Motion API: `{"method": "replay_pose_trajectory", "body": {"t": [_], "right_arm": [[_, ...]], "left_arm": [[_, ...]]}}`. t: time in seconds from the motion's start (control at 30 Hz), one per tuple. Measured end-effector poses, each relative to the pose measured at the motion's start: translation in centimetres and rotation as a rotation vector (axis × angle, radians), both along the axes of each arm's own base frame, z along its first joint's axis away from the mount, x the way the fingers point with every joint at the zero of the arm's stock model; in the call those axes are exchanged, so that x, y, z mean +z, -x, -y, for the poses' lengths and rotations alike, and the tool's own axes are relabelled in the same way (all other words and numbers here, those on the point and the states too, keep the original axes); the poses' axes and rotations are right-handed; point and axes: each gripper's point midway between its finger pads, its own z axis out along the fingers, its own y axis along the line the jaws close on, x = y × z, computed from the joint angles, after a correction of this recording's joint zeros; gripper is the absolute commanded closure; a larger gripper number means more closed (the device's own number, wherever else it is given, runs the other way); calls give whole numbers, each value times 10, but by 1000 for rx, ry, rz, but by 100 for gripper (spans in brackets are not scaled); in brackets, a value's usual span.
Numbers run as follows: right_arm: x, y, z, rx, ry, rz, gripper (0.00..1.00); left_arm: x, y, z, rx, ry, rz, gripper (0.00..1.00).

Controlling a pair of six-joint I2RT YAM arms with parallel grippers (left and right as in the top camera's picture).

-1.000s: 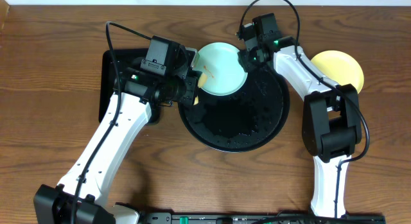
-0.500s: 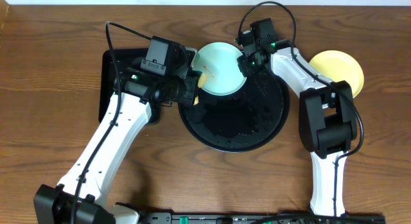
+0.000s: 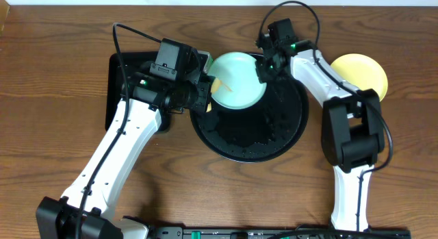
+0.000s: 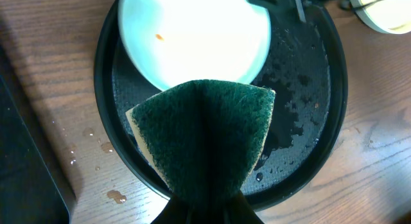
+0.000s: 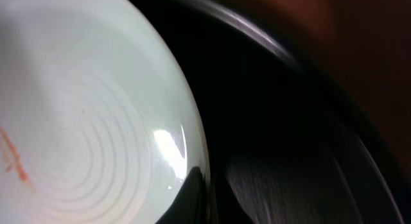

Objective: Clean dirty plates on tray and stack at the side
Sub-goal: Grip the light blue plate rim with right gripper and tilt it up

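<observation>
Resting over the far-left part of the round black tray [image 3: 274, 140], the pale blue plate [image 3: 236, 80] overlaps the tray rim on that side. An orange streak [image 5: 13, 160] marks the plate's inner surface.

Left claw [image 3: 207, 95]: closed on a sponge [image 4: 199, 134], which is folded with the green scouring face outward and a yellow foam edge showing. The sponge hangs above the near-left rim of the plate and blocks the left wrist view of that part of the tray.

Right claw [image 3: 263, 69]: closed at the far-right rim of the plate. In the right wrist view a dark fingertip [image 5: 189, 198] overlaps that rim, so the claw appears to be gripping the plate, though the contact itself is blurred.

Surroundings:
- A pale yellow plate [image 3: 361, 74] lies on the counter [image 3: 55, 47] to the right of the tray, partly covered by the right arm.
- A rectangular black tray [image 3: 118, 95] lies to the left, partly under the left arm.
- Water drops [image 4: 115, 197] sit on the counter between the two trays, and the round tray's floor is wet.
</observation>
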Motion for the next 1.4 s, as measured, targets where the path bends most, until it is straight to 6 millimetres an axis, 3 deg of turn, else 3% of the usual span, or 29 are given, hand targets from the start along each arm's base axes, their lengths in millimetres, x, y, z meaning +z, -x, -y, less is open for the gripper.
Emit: {"method": "replay_pose_trajectory", "body": {"t": [0.13,0.27,0.43,0.5,0.6,0.67,0.73,1.4], "right_arm": [[22,34,27,-120,94,-103,99],[42,49,45,-215,152,-123,99],[22,57,53,-264,181,-143,99],[12,64,56,-274,189,-162,93],[1,70,59,-282,200,-174,75],[-1,71,59,-283,203,-176,68],[-1,69,59,-283,201,-169,68],[-15,46,56,-206,122,-64,75]], "left_arm": [[0,0,0,0,0,0,92],[0,0,0,0,0,0,92],[0,0,0,0,0,1,92],[0,0,0,0,0,0,92],[0,0,0,0,0,0,92],[0,0,0,0,0,0,92],[0,0,0,0,0,0,92],[0,0,0,0,0,0,92]]}}
